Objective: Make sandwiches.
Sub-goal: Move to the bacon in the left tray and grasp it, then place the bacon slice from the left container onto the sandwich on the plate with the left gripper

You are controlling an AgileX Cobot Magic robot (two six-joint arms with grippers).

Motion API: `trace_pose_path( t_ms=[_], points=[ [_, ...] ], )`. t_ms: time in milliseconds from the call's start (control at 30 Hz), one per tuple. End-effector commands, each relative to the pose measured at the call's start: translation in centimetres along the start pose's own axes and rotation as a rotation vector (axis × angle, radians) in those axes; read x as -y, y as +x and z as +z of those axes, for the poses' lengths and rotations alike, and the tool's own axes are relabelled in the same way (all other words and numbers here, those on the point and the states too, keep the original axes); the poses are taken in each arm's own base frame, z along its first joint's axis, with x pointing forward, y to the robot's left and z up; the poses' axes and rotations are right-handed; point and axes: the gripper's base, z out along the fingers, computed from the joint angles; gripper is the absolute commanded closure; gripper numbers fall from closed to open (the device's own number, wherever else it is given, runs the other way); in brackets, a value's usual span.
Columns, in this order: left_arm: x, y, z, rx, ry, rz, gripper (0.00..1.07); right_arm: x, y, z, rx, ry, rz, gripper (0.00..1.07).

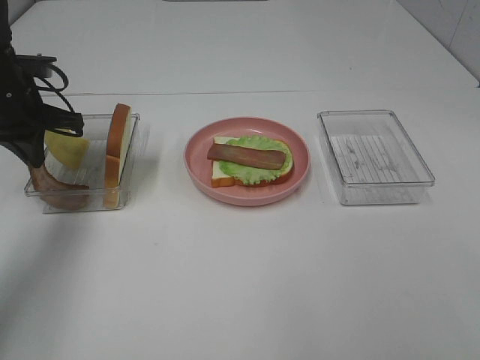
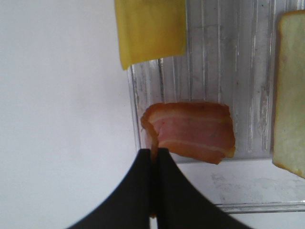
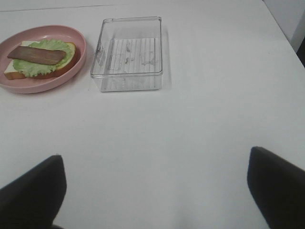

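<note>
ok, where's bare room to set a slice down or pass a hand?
Free: table in front of the pink plate; the gaps between plate and each tray; the right tray, nothing inside. Crowded: left tray, with cheese, upright bread and the bacon pinched by the left tool.

The left arm (image 1: 19, 105) is seen in the exterior high view as a black body, with black cables (image 1: 64, 112) looped beside it. The left gripper (image 2: 154, 157) is formed of two matte black fingers (image 2: 133, 200) tapered to thin tips. The right gripper (image 3: 155, 188) is shown as two black fingers (image 3: 33, 191) with rounded edges.
</note>
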Motion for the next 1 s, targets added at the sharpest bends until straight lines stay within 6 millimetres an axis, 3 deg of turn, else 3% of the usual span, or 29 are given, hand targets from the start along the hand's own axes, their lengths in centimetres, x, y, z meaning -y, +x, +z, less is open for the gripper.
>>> trace_pose_path(
  t_ms=[33,533,567,700,767,867,900,967,1000],
  points=[
    [0.5,0.2,-0.5,-0.007,0.027,-0.019,1.07,0.0,0.1,-0.2,0.028,0.003,0.0,0.11],
    [0.5,0.7,-7.0,0.141,0.092,-0.046,1.07,0.0,0.1,-0.2,0.028,0.003,0.0,0.11],
    [0.6,0.8,-8.3,0.17,0.113,-0.046,1.07,0.0,0.1,-0.2,0.028,0.003,0.0,0.11],
    [0.8,0.9,-10.0,0.211,0.151,-0.043,1.07,0.0,0.1,-0.2,0.028,0.003,0.0,0.11],
    [1.2,0.8,-12.7,0.256,0.213,-0.043,1.07,0.0,0.1,-0.2,0.028,0.003,0.0,0.11],
    [1.3,0.8,-13.3,0.257,0.229,-0.038,1.07,0.0,0.1,-0.2,0.028,0.003,0.0,0.11],
    [1.6,0.5,-14.7,0.276,0.267,-0.015,1.07,0.0,0.1,-0.2,0.028,0.003,0.0,0.11],
    [1.7,0.3,-15.3,0.288,0.283,-0.008,1.07,0.0,0.1,-0.2,0.028,0.003,0.0,0.11],
    [2.0,-0.1,-16.9,0.333,0.325,-0.005,1.07,0.0,0.1,-0.2,0.028,0.003,0.0,0.11]
  ],
)
